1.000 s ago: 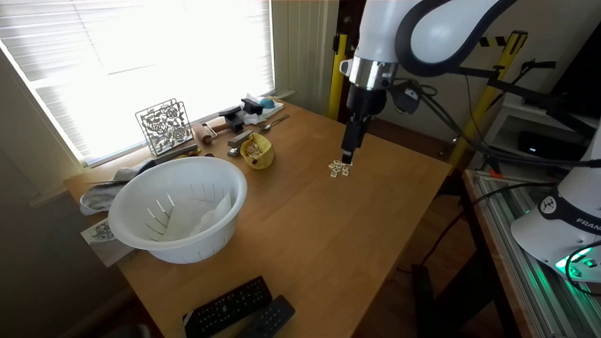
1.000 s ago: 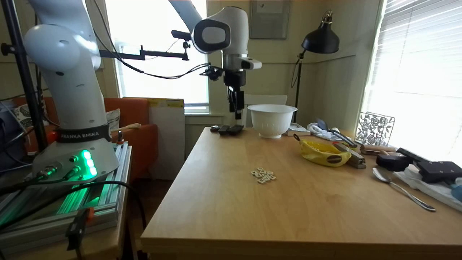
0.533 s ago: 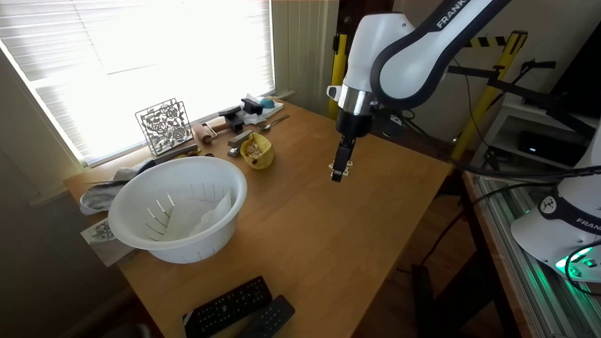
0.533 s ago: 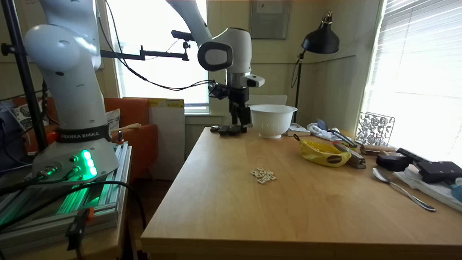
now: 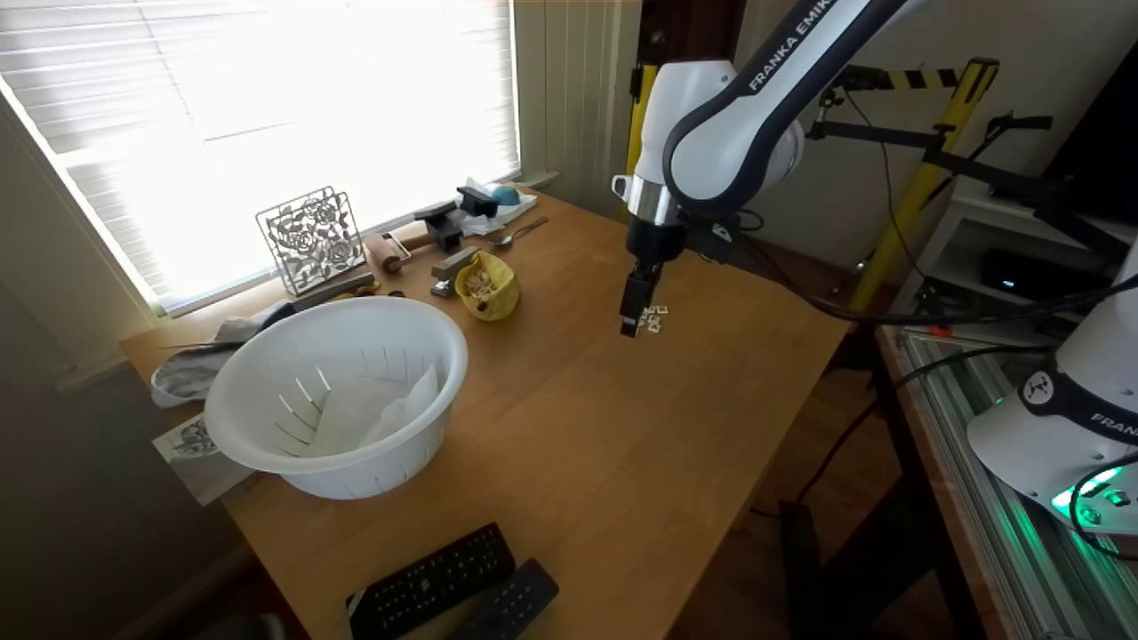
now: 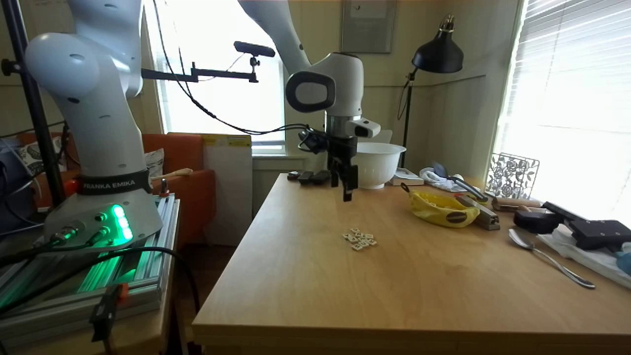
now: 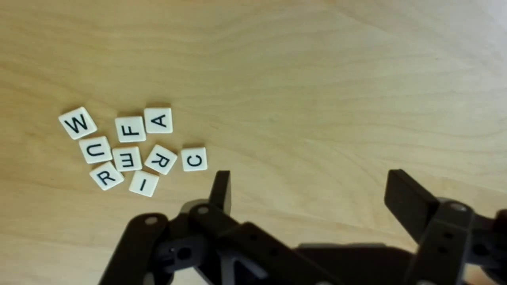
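Observation:
My gripper (image 7: 309,176) stands open above the wooden table, its black fingers (image 7: 410,200) wide apart with only bare wood between them. Several white letter tiles (image 7: 127,158) lie face up in a loose cluster left of it in the wrist view. Nearest to the left finger is the C tile (image 7: 194,159), with A, F, W, U, E, R and I further off. In an exterior view the gripper (image 6: 341,191) hangs over the table behind the tiles (image 6: 364,243). In an exterior view the gripper (image 5: 630,329) partly hides the tiles (image 5: 654,325).
A big white bowl (image 5: 373,480) with slits stands on the table. A yellow banana-shaped pouch (image 5: 498,307) holds small pale pieces, beside a stapler (image 6: 485,217). Two black remotes (image 5: 431,578) lie near one table end. A spoon (image 6: 554,264) and a metal rack (image 5: 316,240) are by the window.
The arm has come down lower over the table, then shifted towards the pouch side and the tiles. The gripper has stayed open, and the tiles have not moved.

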